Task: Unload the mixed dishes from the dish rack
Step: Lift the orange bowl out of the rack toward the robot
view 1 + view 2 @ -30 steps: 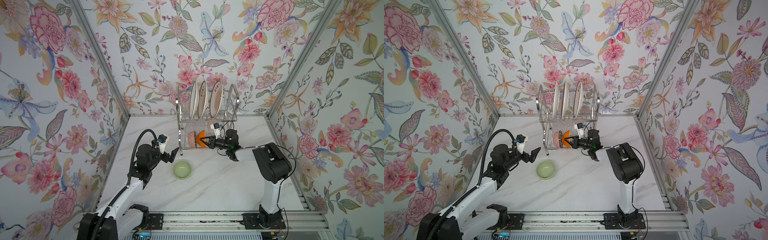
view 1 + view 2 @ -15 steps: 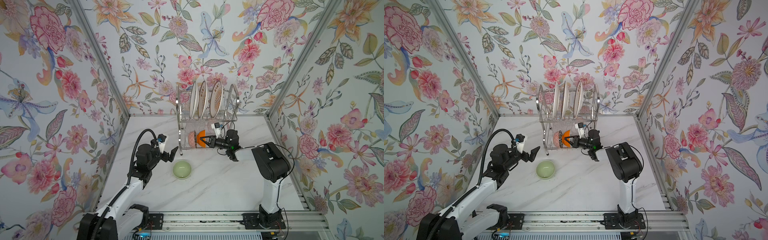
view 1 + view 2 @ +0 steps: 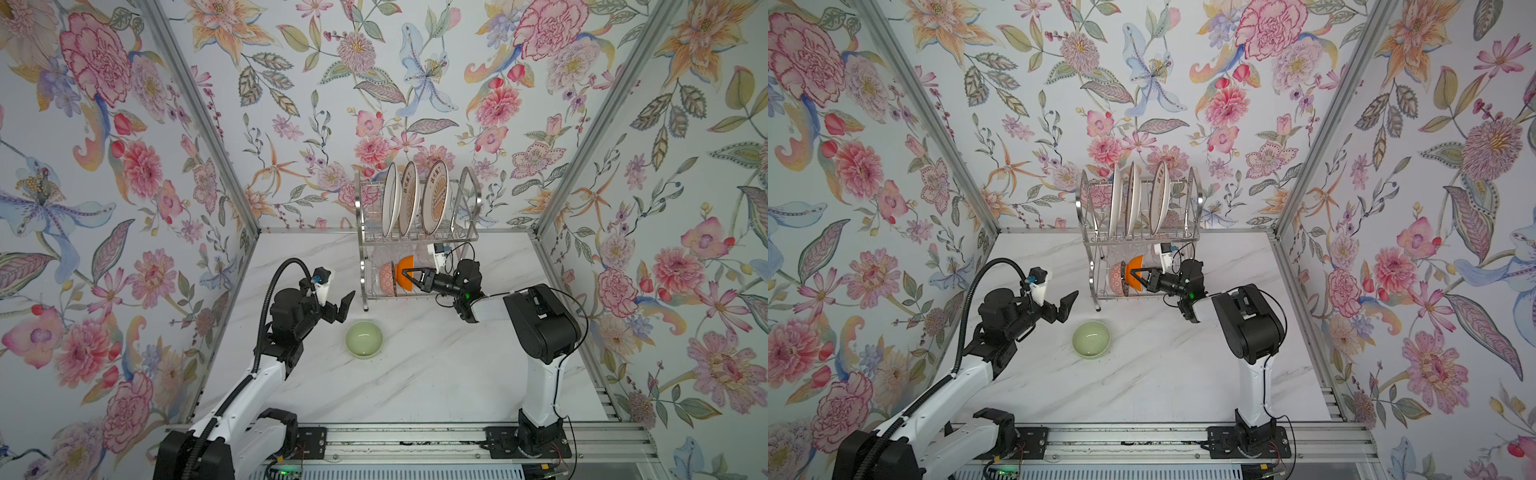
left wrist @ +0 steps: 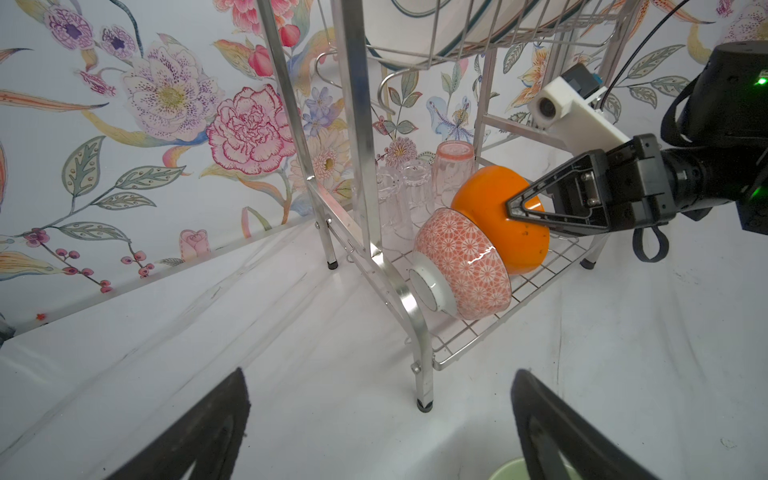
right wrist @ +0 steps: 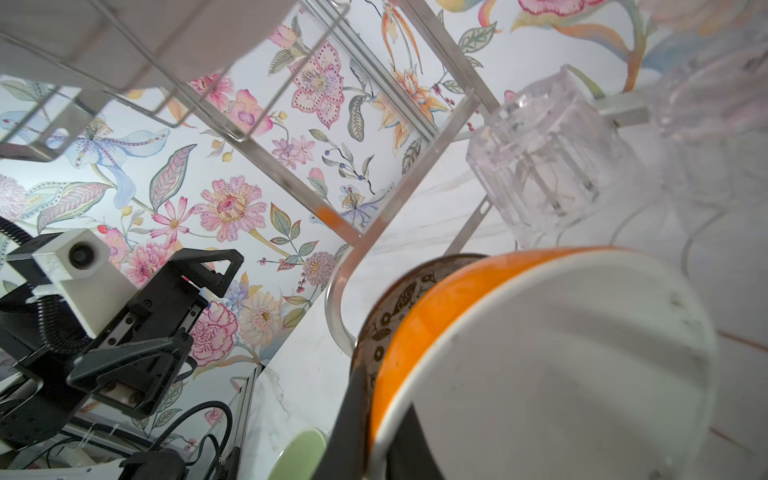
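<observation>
In dish rack (image 4: 357,124), orange bowl (image 4: 519,249) tight between right jaws; left jaws wide apart

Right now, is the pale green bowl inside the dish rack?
No, the pale green bowl sits upright on the marble tabletop, in front of the dish rack and clear of its legs.

Both top views look steeply down from high above the front edge of the table (image 3: 415,386), far off, and share the whole tabletop and dish rack (image 3: 417,239). The left wrist view faces ahead of the left gripper (image 4: 379,372), near the rack's lower shelf. The right wrist view sits almost against the orange bowl (image 5: 419,328), which both wrist views show.
</observation>
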{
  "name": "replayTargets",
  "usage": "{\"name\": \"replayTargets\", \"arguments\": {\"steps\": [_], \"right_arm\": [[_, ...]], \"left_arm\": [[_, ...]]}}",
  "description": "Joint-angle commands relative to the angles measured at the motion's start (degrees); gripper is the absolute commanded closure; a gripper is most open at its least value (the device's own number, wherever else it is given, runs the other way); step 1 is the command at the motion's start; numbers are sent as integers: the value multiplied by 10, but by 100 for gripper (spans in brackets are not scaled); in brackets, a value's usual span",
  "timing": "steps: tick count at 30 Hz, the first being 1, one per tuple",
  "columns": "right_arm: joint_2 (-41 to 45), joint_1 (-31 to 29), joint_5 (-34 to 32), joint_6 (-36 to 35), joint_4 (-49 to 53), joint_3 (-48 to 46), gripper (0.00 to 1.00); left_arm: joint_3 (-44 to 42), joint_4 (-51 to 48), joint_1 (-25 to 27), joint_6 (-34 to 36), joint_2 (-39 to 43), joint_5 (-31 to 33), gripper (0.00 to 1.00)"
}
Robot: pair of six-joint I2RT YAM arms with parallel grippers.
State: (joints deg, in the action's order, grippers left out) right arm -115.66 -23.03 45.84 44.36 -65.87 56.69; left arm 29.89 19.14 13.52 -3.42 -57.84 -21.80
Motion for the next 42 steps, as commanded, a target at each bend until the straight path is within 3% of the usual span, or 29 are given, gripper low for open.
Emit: {"name": "replayTargets", "arguments": {"steps": [1,14,26,35,42], "right_arm": [[10,10,-4,13,-96,9,100],[30,9,-16,11,-116,-16,100],[97,1,-37,-40,-145,-93,100],[172,-14,-47,-117,-81,-146,100],[275,-29,-75,-215,37,-197,100]], "left_arm": [[16,8,5,-6,8,9,1],[25,4,5,-3,10,7,1],[64,-20,6,-25,-5,29,1],[120,-77,3,-34,-17,58,1],[147,-100,-8,-56,-23,62,1]]}}
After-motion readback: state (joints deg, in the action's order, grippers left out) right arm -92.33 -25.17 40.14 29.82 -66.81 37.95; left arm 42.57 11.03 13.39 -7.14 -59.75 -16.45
